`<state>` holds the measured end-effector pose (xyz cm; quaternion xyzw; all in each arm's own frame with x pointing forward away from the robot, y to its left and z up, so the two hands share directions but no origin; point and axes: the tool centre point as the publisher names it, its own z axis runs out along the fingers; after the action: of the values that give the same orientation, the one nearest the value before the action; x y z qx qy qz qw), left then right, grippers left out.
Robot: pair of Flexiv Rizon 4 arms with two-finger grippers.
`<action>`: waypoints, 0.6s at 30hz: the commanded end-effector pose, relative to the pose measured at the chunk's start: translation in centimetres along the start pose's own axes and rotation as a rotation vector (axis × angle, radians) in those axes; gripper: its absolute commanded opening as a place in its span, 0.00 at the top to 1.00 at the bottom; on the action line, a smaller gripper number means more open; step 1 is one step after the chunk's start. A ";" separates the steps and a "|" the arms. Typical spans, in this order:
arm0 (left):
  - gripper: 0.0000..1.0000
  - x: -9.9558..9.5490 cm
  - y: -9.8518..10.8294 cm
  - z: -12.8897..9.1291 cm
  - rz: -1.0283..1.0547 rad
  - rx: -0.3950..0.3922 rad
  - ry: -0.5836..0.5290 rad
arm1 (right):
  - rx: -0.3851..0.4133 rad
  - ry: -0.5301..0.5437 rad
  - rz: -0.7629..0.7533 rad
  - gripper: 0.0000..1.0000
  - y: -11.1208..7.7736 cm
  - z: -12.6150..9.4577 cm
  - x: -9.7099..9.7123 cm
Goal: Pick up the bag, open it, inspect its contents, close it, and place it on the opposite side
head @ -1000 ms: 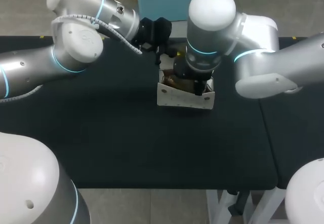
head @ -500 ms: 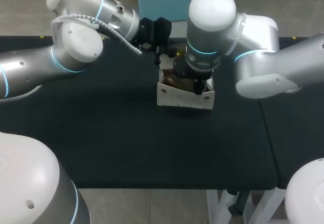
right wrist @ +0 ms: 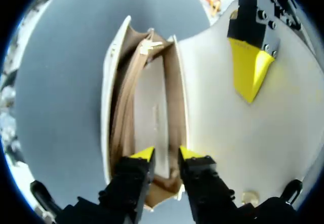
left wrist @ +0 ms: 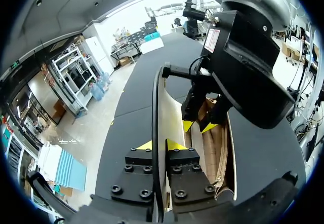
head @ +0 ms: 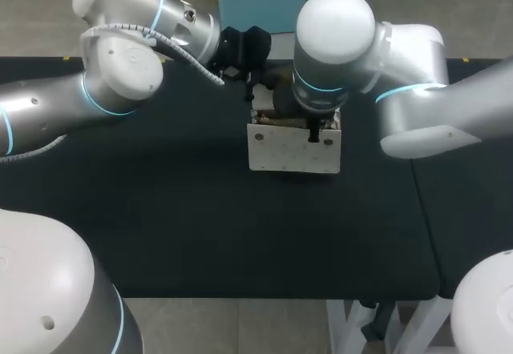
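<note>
The white bag (head: 292, 152) stands at the table's middle back, and its tan lining (right wrist: 126, 97) shows from above. My left gripper (left wrist: 159, 145) is shut on the black edge of the bag's white flap (left wrist: 172, 102) and holds it up; in the head view this gripper (head: 248, 82) sits just behind the bag. My right gripper (right wrist: 166, 154) reaches down into the bag's mouth. Its fingers stand close together, one on each side of a white inner panel (right wrist: 161, 112). From the left wrist it (left wrist: 197, 126) shows inside the bag. One left fingertip (right wrist: 249, 74) lies on the flap (right wrist: 223, 133).
The black table top (head: 200, 226) stretches to the left and front of the bag. A seam (head: 421, 202) divides it from a second table on the right. The front edge (head: 240, 296) runs below.
My right gripper's fingers have drawn together inside the bag. The bag's white face has tipped up toward the head camera, hiding most of the lining there. The left arm has kept still.
</note>
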<state>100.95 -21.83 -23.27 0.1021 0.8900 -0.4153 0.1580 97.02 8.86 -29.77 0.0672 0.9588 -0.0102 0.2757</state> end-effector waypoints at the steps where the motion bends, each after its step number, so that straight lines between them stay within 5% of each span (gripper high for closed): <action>1: 1.00 0.5 -0.5 -0.4 -0.005 -0.035 -0.021 | -0.002 -0.047 0.000 1.00 -0.4 -2.7 0.4; 8: 1.00 0.3 0.0 0.3 -0.023 -0.058 0.015 | 0.008 -0.151 0.003 1.00 -0.7 -6.2 0.1; 18: 1.00 -0.8 2.5 2.4 -0.035 -0.055 0.043 | -0.002 -0.207 0.005 1.00 -1.0 -7.9 1.3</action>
<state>101.86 -21.66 -25.04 0.0840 0.9085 -0.3851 0.1387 92.39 8.80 -23.60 0.0690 0.9300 -0.0199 0.3606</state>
